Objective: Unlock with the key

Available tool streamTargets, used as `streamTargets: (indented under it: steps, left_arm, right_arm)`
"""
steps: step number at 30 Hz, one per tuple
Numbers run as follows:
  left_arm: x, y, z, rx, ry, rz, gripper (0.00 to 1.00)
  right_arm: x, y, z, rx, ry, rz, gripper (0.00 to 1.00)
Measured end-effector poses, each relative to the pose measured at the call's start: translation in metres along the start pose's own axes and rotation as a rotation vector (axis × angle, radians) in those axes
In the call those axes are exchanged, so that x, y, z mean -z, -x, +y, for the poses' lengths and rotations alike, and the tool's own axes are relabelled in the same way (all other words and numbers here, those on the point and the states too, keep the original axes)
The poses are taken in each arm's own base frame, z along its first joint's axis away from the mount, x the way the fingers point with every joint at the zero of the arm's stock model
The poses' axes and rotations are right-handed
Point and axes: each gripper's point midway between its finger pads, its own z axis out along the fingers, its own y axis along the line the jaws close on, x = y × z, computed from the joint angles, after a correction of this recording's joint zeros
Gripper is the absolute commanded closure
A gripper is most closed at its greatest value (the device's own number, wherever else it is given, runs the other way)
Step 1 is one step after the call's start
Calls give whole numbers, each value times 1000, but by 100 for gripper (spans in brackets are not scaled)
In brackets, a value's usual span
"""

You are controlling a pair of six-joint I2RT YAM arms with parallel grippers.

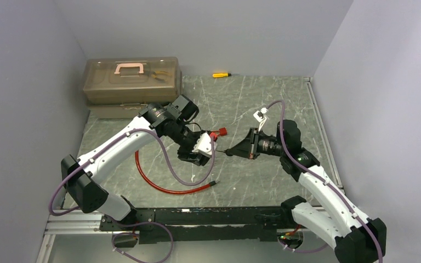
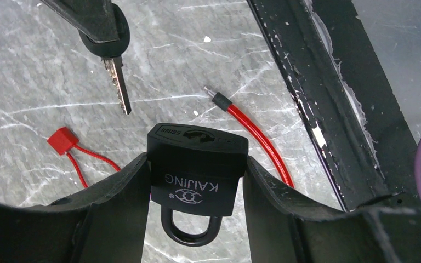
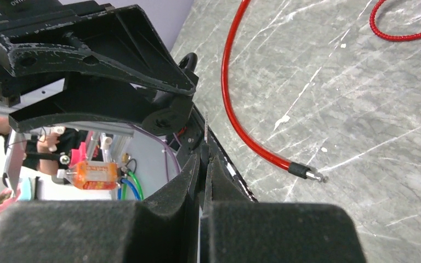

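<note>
Above the table (image 1: 263, 104), the right gripper (image 1: 233, 150) pinches the key (image 2: 114, 66), blade pointing leftward at the left gripper's (image 1: 202, 148) clamped padlock (image 2: 197, 164).

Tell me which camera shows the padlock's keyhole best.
Left wrist: the keyhole shows clearly on the end of the padlock, with the key close by. Top external leaves it too small to see; right wrist shows it less clearly.

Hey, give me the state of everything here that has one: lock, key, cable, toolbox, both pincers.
Black KAIJING padlock: shackle looks seated, keyhole empty.
Black-headed metal key: not inserted, tip apart from the padlock.
Left pincer: shut on the padlock.
Right pincer: shut on the key.
Red coated cable: lying loose, metal end free.
Olive plastic toolbox: lid closed.
</note>
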Motion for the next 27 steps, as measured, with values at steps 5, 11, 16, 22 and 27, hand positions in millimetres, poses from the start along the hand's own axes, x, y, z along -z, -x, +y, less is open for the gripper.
streamTargets:
  steps: [5, 11, 16, 22, 27]
  left_arm:
    - [0, 2, -8, -54, -41, -11, 100]
    - [0, 5, -17, -123, -85, -25, 100]
    - [-1, 7, -20, -161, -102, -39, 100]
    - [-1, 10, -23, -170, -116, -57, 100]
    - [-3, 9, -29, -80, -151, -58, 100]
  right_arm:
    - [4, -4, -2, 38, -6, -3, 100]
    - [10, -8, 3, 112, 0, -31, 100]
    - [15, -17, 20, 232, 38, -53, 100]
    - [7, -31, 34, 368, 77, -29, 100]
    - [0, -41, 39, 488, 81, -16, 100]
